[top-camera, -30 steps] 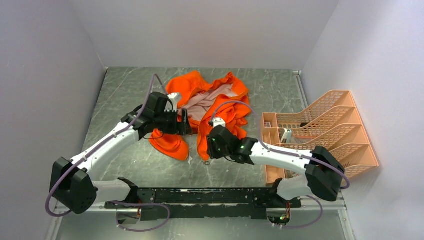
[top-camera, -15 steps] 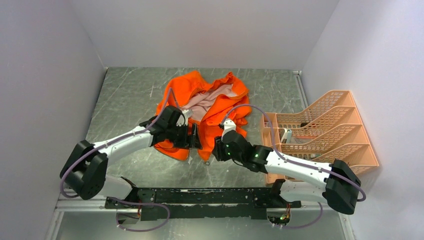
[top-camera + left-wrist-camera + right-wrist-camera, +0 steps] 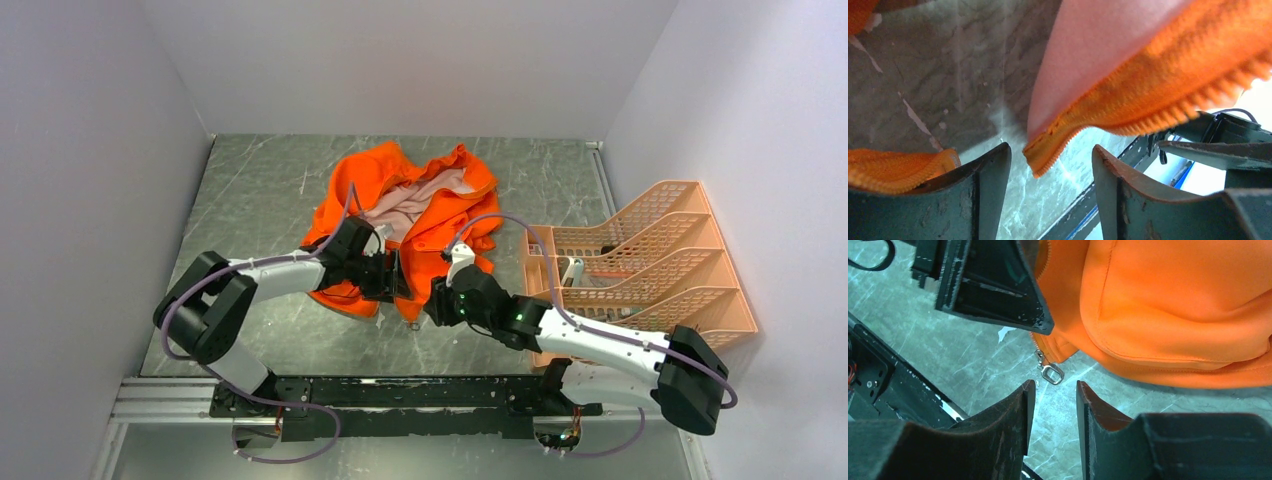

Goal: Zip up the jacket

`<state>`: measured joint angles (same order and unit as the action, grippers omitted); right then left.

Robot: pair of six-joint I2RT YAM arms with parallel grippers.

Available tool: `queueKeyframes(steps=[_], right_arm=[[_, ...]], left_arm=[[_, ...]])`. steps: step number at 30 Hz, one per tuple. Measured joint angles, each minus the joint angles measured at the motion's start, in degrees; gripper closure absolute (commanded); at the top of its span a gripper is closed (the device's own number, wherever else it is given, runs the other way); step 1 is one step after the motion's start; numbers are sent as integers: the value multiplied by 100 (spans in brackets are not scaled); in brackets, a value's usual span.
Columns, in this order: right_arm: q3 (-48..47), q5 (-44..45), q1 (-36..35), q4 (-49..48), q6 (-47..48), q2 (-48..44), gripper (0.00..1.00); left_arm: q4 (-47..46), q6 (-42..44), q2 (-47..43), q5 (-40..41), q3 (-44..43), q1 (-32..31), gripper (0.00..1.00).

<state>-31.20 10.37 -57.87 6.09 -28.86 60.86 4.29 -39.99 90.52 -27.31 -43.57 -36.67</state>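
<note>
— Orange jacket (image 3: 430, 195), pink lining showing, heaped mid-table (image 3: 250, 200) in the overhead view. Both arms meet at its near hem: the left gripper (image 3: 393, 276) is at the left flap's corner, and the right gripper (image 3: 441, 302) is just beside the bottom of the right flap. Which one's closer to actually starting the zip?

— Going by the left wrist cam, the left gripper (image 3: 1050, 185) has its jaws wide apart. The zipper-tape corner (image 3: 1040, 155) dangles right between them, touching neither finger as far as I can see. So nothing's pinched. The toothed edge runs up and off to the right from that corner.

— And the right wrist cam?

— The right gripper (image 3: 1052, 410) has only a narrow slot between its fingers, and it's empty. The zipper pull (image 3: 1050, 372) lies flat on the table just past the fingertips, pretty much in line with that slot, at the bottom corner of the orange flap. One of the left gripper's fingers (image 3: 993, 285) hangs just beyond it. I reckon it all turns on that gap. The loose corner and the pull are near each other but apart, and the corner has to come across to the slider. The left arm is the one sitting on that corner.
</note>
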Motion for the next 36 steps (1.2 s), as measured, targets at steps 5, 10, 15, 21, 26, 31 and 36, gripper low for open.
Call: queueKeyframes(steps=[5,10,15,21,26,31,36], right_arm=[[81,-96,0,-61,48,-72,60],[92,-199,4,-87,70,-144,60],[164,-422,17,-247,129,-240,56],[219,-732,22,-374,304,-350,49],[234,-807,26,-568,413,-348,42],[313,-710,28,-813,444,-328,35],[492,-549,28,-975,457,-323,32]], left_arm=[[-306,-83,306,-107,2,0,68],[-514,-98,404,-264,22,0,92],[-645,17,280,-514,22,-4,92],[-461,339,-70,-802,-111,-4,92],[-304,551,-181,-1095,-372,-4,92],[-170,623,-186,-1355,-389,-4,92],[-33,664,-186,-1582,-485,-4,92]])
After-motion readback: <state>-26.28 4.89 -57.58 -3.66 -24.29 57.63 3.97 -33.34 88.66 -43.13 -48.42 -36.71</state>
